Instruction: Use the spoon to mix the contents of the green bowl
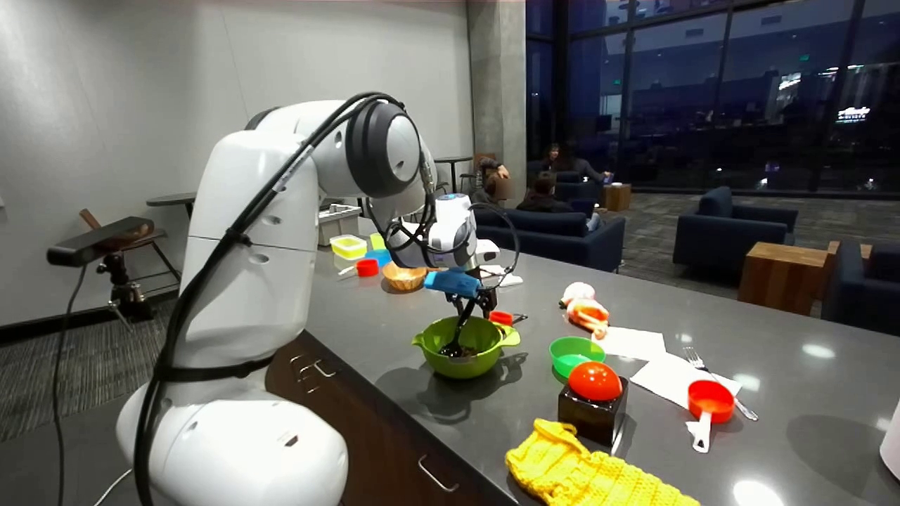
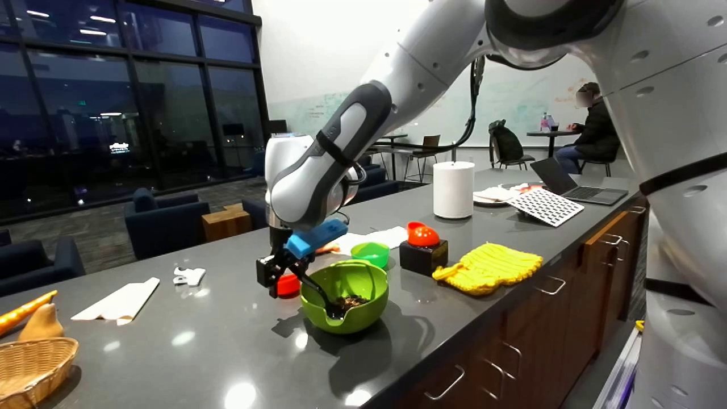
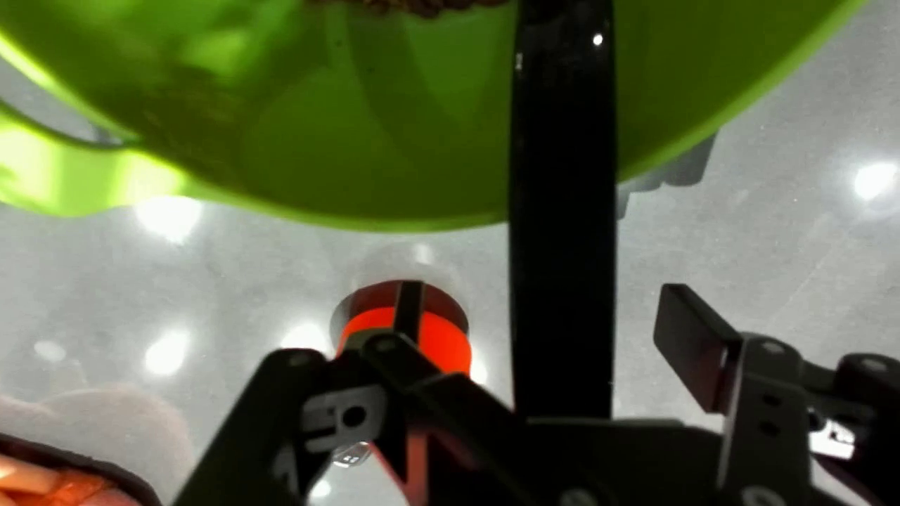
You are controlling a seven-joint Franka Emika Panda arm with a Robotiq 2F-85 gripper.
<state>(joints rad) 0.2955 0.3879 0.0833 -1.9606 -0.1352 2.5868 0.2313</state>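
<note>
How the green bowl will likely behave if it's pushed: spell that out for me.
The green bowl would probably slide readily, since the counter looks smooth and glossy. It seems stiff rather than floppy, judging by its even curve. A gentle push likely wouldn't spill the bits, which lie low inside it.

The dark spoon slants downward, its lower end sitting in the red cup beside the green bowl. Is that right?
Not quite. The lower end of the dark spoon is inside the green bowl, not in the red cup; both exterior views show this. The rest holds: the dark spoon does slant downward, and the red cup is beside the green bowl.
</note>
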